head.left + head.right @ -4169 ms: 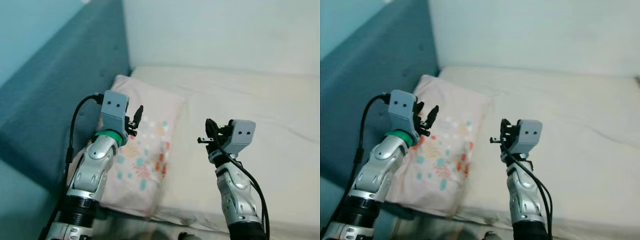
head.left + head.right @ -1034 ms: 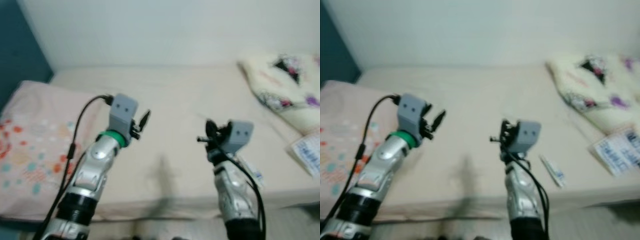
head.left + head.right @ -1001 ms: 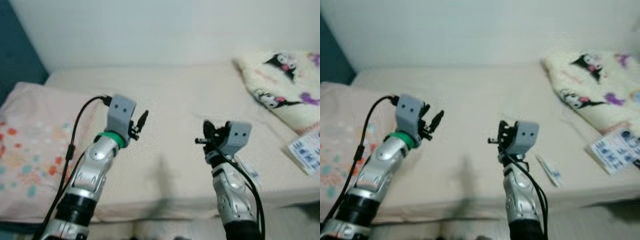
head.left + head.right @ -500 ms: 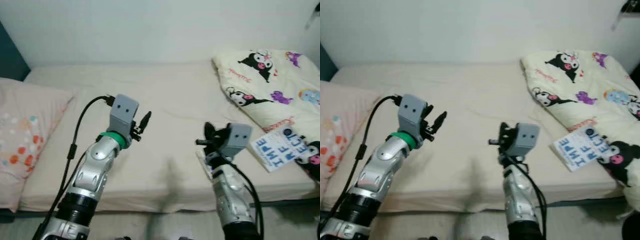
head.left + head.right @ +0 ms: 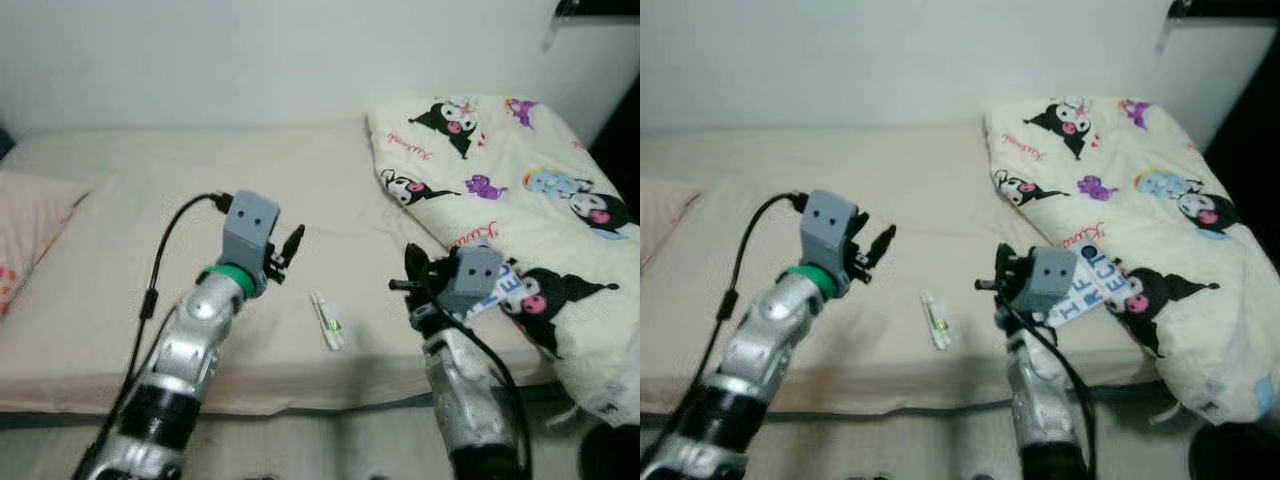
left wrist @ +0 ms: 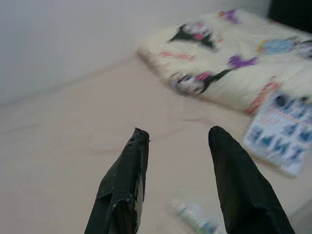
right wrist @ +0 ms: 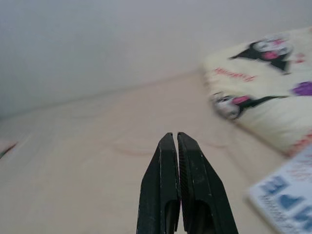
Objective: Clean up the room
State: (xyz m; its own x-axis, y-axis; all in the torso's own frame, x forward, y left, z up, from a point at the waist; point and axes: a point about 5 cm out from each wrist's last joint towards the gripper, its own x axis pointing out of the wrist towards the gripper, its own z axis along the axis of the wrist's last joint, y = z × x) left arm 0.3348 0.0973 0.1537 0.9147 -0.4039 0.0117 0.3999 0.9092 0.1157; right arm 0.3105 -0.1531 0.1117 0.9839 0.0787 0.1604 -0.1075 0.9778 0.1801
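A small white tube (image 5: 327, 322) lies on the beige bed sheet (image 5: 150, 200) between my two arms, near the front edge. A white booklet with blue letters (image 5: 1087, 287) rests at the foot of a cream cartoon-print blanket (image 5: 490, 170), partly behind my right arm. Raised above the sheet left of the tube, my left gripper (image 5: 290, 247) is open and holds nothing; its wrist view has the tube (image 6: 195, 217) just below the fingertips (image 6: 140, 136). My right gripper (image 5: 408, 277) is shut and empty, hovering right of the tube, its fingers (image 7: 173, 141) pressed together.
A pink patterned pillow (image 5: 22, 232) lies at the far left of the bed. A pale wall (image 5: 250, 60) runs behind the bed. The bed's front edge (image 5: 300, 405) is just below my arms. A dark object (image 5: 610, 455) sits on the floor at lower right.
The camera has swung right: the pillow slid to the left edge, and the blanket and tube came further into view, while the booklet slid partly behind my right arm. Both arms hold the same pose.
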